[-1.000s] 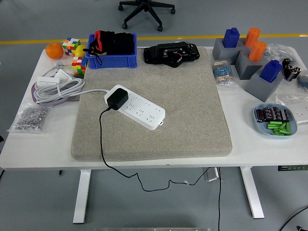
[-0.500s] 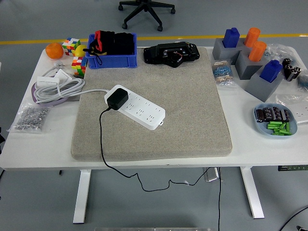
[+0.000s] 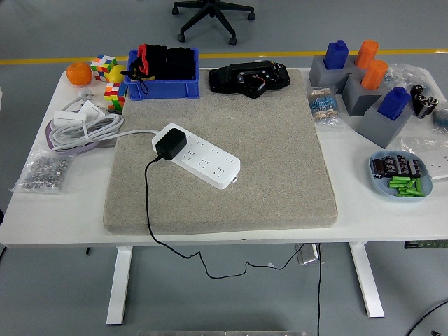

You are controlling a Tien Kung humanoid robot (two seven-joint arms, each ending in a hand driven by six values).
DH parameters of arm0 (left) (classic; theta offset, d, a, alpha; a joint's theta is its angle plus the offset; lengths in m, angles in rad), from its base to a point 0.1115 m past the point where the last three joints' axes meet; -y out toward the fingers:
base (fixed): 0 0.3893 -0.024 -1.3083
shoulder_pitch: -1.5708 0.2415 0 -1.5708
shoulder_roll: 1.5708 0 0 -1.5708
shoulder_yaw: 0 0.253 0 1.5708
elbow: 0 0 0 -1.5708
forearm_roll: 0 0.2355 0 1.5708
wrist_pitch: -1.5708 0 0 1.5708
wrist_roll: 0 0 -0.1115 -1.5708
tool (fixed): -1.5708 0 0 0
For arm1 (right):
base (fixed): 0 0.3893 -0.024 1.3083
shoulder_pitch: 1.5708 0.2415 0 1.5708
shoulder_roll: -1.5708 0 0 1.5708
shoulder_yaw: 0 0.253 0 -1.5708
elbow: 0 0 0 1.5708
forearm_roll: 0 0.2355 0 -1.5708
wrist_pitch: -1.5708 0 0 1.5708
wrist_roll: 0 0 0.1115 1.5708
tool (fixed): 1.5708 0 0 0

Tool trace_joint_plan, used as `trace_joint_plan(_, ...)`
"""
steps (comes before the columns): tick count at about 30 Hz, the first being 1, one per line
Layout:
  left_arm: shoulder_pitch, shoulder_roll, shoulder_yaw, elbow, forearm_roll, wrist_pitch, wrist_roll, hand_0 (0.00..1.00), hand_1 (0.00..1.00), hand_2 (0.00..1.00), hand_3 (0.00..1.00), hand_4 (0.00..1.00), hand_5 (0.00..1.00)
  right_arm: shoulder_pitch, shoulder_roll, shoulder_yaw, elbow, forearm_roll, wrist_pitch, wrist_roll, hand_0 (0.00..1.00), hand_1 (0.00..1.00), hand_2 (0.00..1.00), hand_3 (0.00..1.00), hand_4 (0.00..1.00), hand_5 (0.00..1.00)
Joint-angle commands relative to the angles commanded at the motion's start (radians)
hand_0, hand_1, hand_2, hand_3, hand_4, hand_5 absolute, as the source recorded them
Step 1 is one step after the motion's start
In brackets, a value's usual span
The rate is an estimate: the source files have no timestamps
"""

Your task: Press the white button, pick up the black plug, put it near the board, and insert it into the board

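The black plug (image 3: 170, 143) sits, seemingly seated, in the white board (image 3: 199, 155).

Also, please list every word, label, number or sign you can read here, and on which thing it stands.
None can be read.
Power strip: only socket holes show, no legible marking.
Black plug: no print visible.
Small packet right of the mat: pattern too small to read.

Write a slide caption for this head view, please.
Black plug seated in white power strip on beige felt mat; no robot hands in view.
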Motion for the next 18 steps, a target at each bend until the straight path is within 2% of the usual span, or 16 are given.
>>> trace_joint_plan(3,0.001,0.006,0.029,-0.050,0.123,0.107,-0.093,0.059,0.080,0.911,0.913,0.846,0.008,0.001,-0.001,0.001,0.001,0.000,0.000,0.000,0.823,0.653,0.656,0.634,0.761,0.504)
trace_joint_plan(5,-0.002,0.010,0.046,-0.063,0.214,0.173,-0.130,0.059,0.080,0.911,0.913,0.846,0.008,0.002,-0.001,0.000,0.001,0.000,0.000,0.000,0.823,0.653,0.656,0.634,0.761,0.504)
trace_joint_plan(9,-0.004,0.012,0.068,-0.077,0.376,0.250,-0.157,0.057,0.083,0.918,0.917,0.845,0.002,0.004,-0.001,-0.004,0.002,0.001,0.001,0.000,0.824,0.654,0.655,0.633,0.761,0.504)
trace_joint_plan(13,-0.002,0.015,0.084,-0.085,0.545,0.311,-0.150,0.057,0.083,0.918,0.917,0.845,0.002,0.005,-0.002,-0.006,0.002,0.002,0.000,0.000,0.824,0.654,0.655,0.633,0.761,0.504)
trace_joint_plan(18,-0.003,0.020,0.101,-0.093,0.753,0.431,-0.142,0.059,0.084,0.920,0.918,0.840,0.002,0.004,-0.004,-0.010,0.002,0.003,0.001,0.000,0.824,0.654,0.656,0.633,0.761,0.504)
